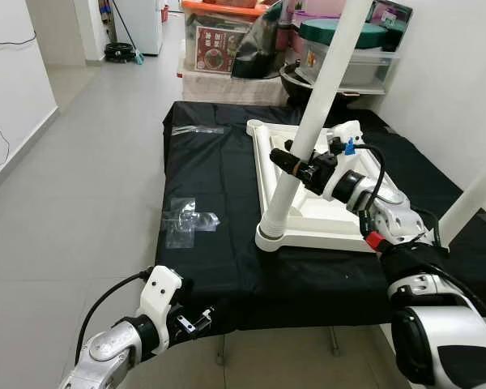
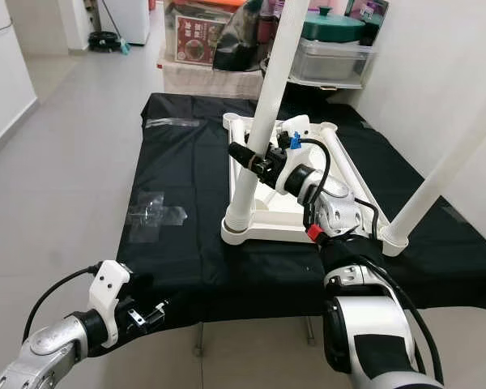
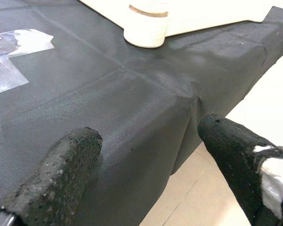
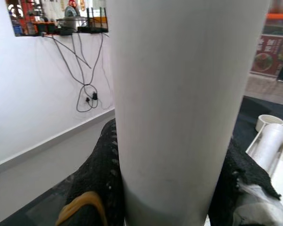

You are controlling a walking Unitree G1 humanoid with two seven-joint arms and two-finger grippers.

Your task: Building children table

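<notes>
The right gripper (image 1: 296, 162) squeezes a white table leg (image 1: 314, 121) that stands in the near left corner of the upside-down white tabletop (image 1: 324, 217), so the step looks like fixing this leg, and next it likely needs a turn or push until tight. The left gripper (image 3: 146, 155) hangs open at the near edge. The tabletop lies on a black cloth (image 1: 211, 203), on a raised work table with storage boxes (image 1: 340, 49) behind.
</notes>
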